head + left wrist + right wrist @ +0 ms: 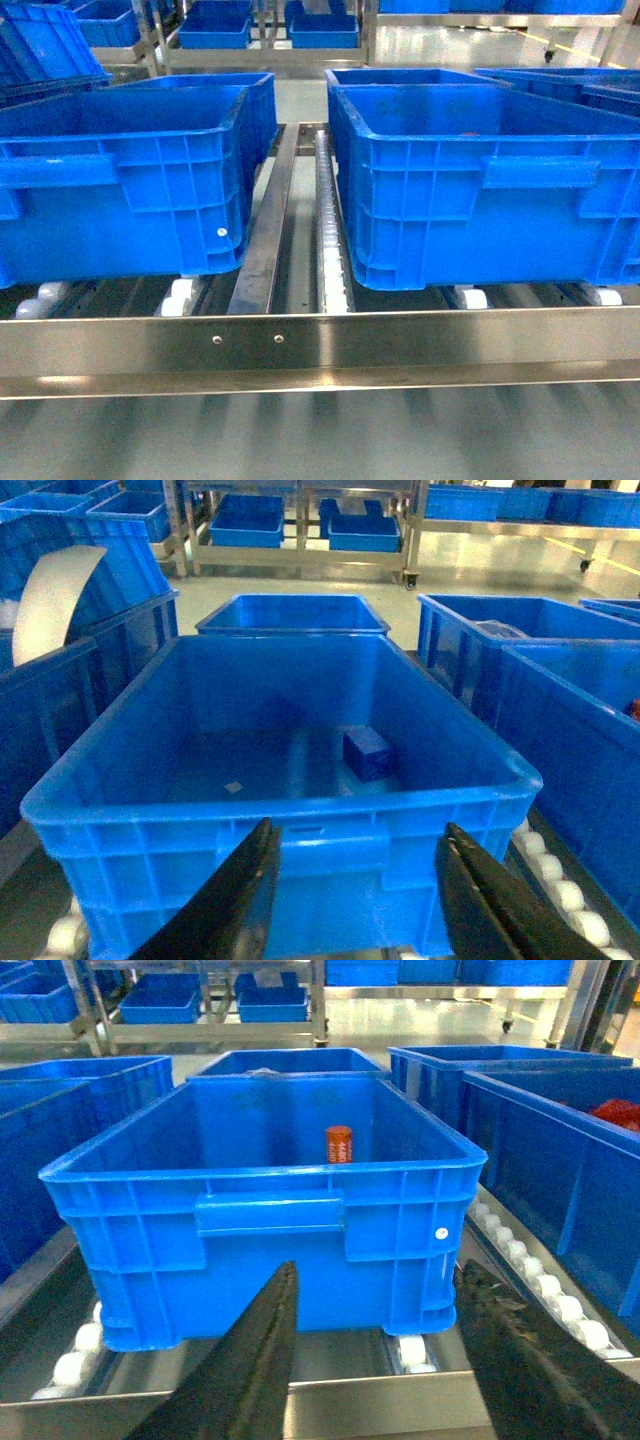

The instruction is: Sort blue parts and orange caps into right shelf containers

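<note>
Left hand [360, 900]: held low at the near edge of the shelf, level, aimed at the near wall of the left crate [290, 855]. Fingers about half open, nothing between them, touching nothing. The near wall and rim of the crate show through the gap.

Right hand [375, 1360]: same pose in front of the right crate [270, 1215], just above the steel front rail [400, 1400]. Fingers about half open, empty, clear of the crate wall.

Neither arm shows in the head view; it takes in only the two crates side by side on the roller shelf, with a white roller track [330, 240] running between them.

Blue part [366, 753]: one block lying on the floor of the left crate, right of centre, toward the far wall. Slightly skewed to the walls. A small pale scrap [233, 787] lies on the floor to its left, well apart.

Orange cap [339, 1145]: one cylinder standing upright inside the right crate, near the far wall, a little right of centre. White print on its side, too small to read surely.

More blue crates stand behind and to both sides.
</note>
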Robot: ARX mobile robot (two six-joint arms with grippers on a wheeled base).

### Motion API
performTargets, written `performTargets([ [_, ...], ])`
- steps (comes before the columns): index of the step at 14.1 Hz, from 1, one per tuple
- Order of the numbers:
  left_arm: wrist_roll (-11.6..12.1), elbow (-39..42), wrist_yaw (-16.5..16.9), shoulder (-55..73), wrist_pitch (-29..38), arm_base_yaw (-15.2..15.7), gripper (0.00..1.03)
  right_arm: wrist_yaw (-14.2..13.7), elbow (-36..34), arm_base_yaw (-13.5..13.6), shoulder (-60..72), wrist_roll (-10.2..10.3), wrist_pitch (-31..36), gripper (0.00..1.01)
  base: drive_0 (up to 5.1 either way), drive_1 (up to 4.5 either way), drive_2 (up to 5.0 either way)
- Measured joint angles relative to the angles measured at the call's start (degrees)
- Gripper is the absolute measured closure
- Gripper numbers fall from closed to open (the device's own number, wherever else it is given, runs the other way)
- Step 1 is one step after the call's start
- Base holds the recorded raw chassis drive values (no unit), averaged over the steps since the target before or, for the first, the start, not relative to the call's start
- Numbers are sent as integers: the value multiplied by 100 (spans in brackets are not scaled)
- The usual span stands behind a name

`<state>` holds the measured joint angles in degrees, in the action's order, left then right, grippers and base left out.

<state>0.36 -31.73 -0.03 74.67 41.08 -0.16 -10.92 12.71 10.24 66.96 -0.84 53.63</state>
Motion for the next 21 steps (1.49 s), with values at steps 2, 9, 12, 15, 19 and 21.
performTargets([
  [2, 0, 654, 2, -627, 345, 15, 80, 251, -330, -170, -564, 0, -214, 73, 0, 0, 0],
  [9, -17, 2319, 2, -2238, 181, 15, 101, 1075, -1161, -1056, -2420, 42, -1217, 99, 0, 0, 0],
  [12, -17, 2699, 2, -3115, -293, 15, 101, 1091, -1204, -1025, -3401, 42, -2140, 99, 0, 0, 0],
  [15, -17, 3025, 2, -3676, -341, 15, 101, 1091, -1204, -1025, -4177, 42, -2874, 99, 0, 0, 0],
  [19, -17, 3084, 2, -4638, -1279, 15, 101, 1091, -1204, -1025, -4894, 44, -3558, 99, 0, 0, 0],
  [21, -17, 3084, 2, -5154, -1816, 15, 101, 1091, -1204, -1025, -5250, 44, -3915, 99, 0, 0, 0],
])
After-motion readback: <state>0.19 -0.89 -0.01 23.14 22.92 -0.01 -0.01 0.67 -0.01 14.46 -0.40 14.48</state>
